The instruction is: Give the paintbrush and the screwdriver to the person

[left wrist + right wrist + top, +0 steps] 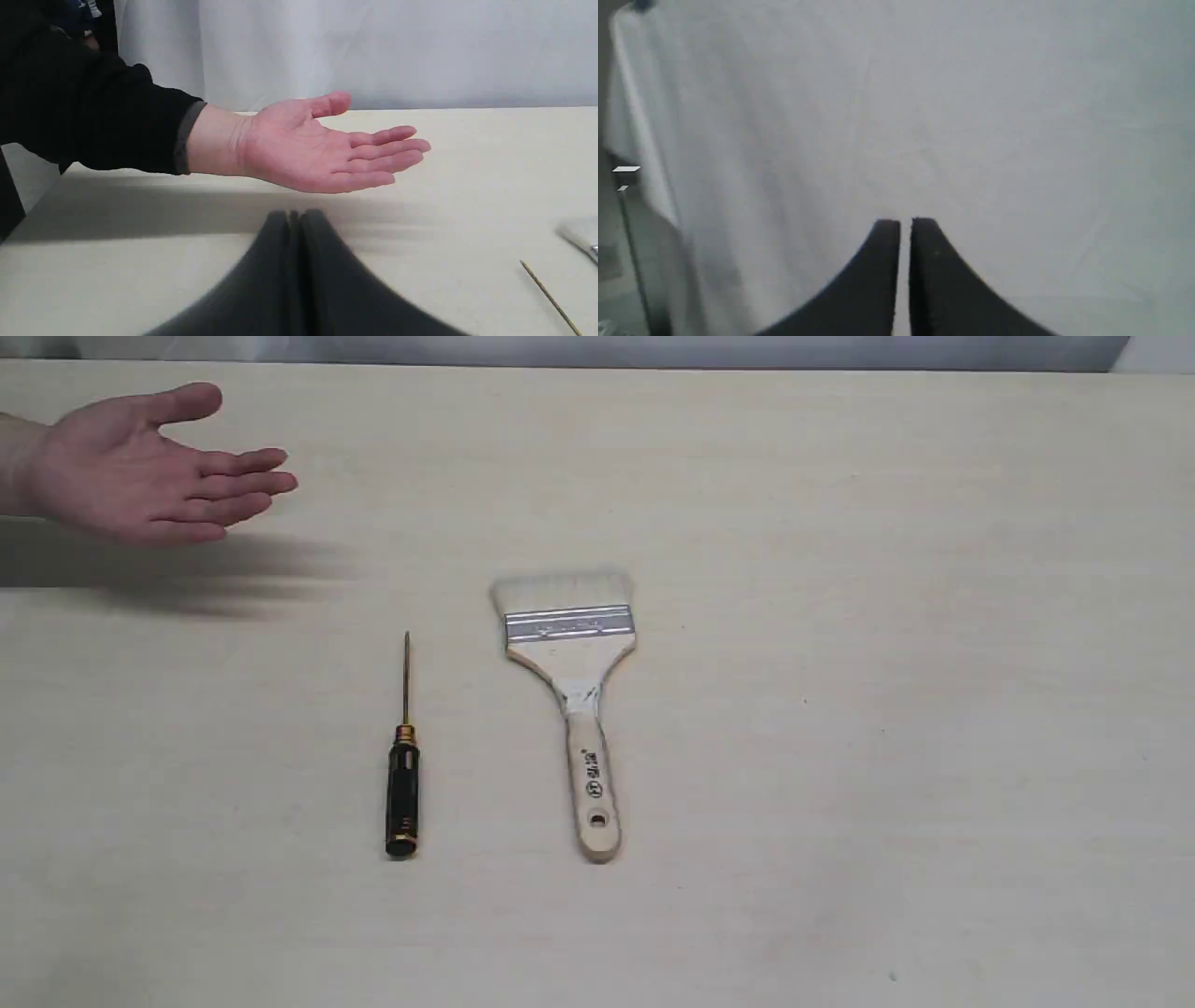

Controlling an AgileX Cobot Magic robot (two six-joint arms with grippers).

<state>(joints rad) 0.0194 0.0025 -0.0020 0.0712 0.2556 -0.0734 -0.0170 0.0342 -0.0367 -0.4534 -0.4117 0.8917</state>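
Note:
The paintbrush (pixel 571 691) lies flat mid-table, pale bristles toward the far edge, wooden handle toward the near edge. Just left of it lies the screwdriver (pixel 403 784), black handle near, thin shaft pointing away; its shaft tip (pixel 549 296) and a corner of the brush's bristles (pixel 579 235) show in the left wrist view. The person's open hand (pixel 140 471) hovers palm up at the far left, also seen as the hand (pixel 317 149) beyond my left gripper (pixel 295 217), which is shut and empty. My right gripper (pixel 906 224) is shut, empty, and faces a white curtain. Neither gripper shows in the exterior view.
The pale wooden table (pixel 887 709) stretches wide around both tools. A white curtain (pixel 924 116) hangs behind the table's far edge. The person's black sleeve (pixel 84 112) reaches in from the table's left side.

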